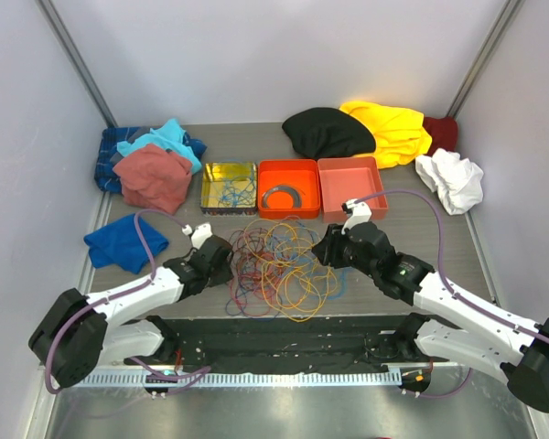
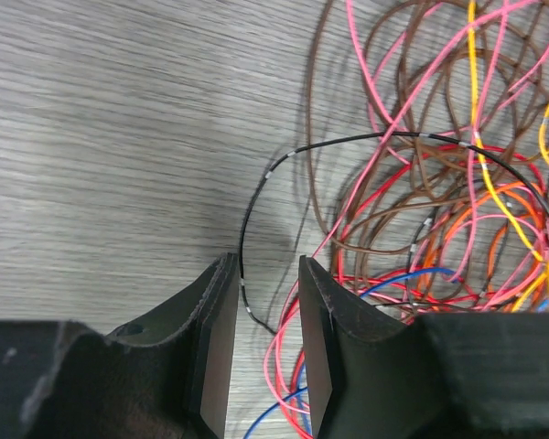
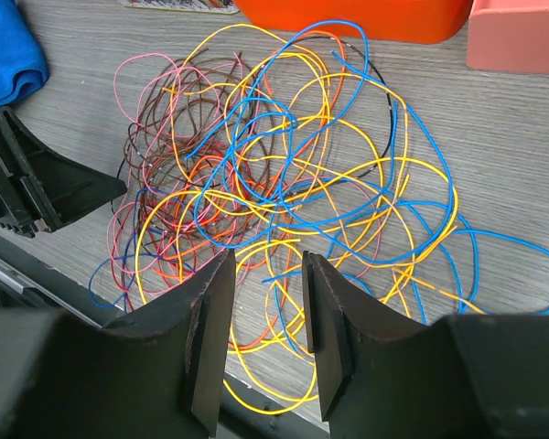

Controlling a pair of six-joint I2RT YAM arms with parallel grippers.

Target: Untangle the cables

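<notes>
- A grey wood-grain tabletop [image 2: 119, 137] is sitting inside a booth with plain pale walls [image 1: 256, 55].
- The cables [image 1: 279, 265] are lying in a loose tangle of yellow, orange, blue, red, pink and brown loops at the near middle of the tabletop, between the two hands.
- The left hand [image 2: 265, 274] is sitting released at the tangle's left edge, with a black wire [image 2: 245, 229] passing between its parted fingers.
- The right hand [image 3: 268, 265] is hovering released over the tangle's right side, grasping nothing.
- An orange tray [image 1: 289, 165] is standing just behind the tangle.
- Crumpled clothes [image 1: 384, 128] are lying along the far edge.
- A blue cloth [image 1: 123, 242] is lying at the left.
</notes>
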